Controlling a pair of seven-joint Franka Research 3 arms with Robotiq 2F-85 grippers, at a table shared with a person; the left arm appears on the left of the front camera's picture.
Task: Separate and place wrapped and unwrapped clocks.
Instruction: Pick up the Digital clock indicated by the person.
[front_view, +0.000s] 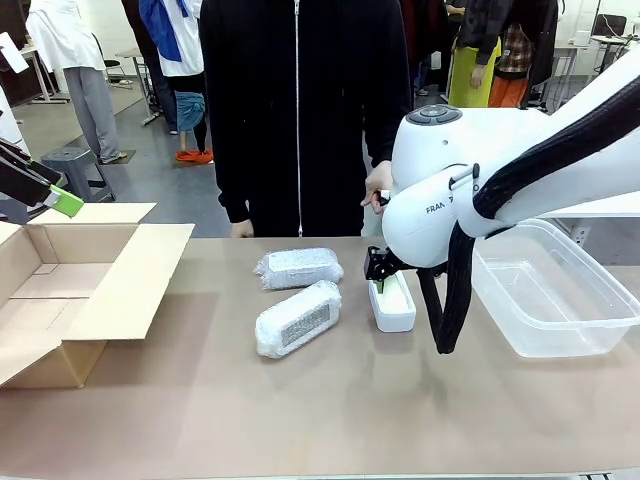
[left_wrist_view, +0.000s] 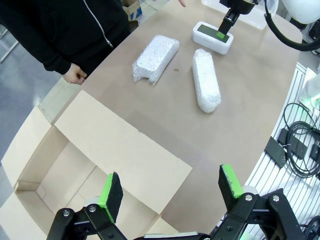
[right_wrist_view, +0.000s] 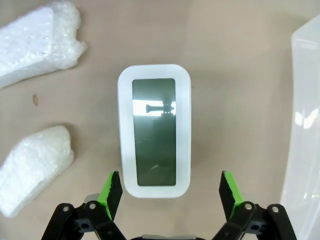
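Observation:
Two wrapped clocks lie mid-table as bubble-wrap bundles, one farther (front_view: 298, 268) and one nearer (front_view: 297, 318). The unwrapped clock (front_view: 392, 302), white with a grey-green screen, lies just right of them. My right gripper (front_view: 378, 268) hangs open directly over it. In the right wrist view the clock (right_wrist_view: 154, 130) lies screen up between and ahead of the open gripper (right_wrist_view: 170, 189), not touched. My left gripper (front_view: 55, 198) is open over the cardboard box; in its wrist view the gripper (left_wrist_view: 170, 187) is empty, with the bundles (left_wrist_view: 156, 58) (left_wrist_view: 206, 80) and the clock (left_wrist_view: 213, 37) far off.
An open cardboard box (front_view: 60, 290) with spread flaps sits at the table's left. A clear plastic bin (front_view: 550, 290) stands at the right. A person in a black jacket (front_view: 300, 110) stands at the far edge, one hand (front_view: 379, 185) near my right arm.

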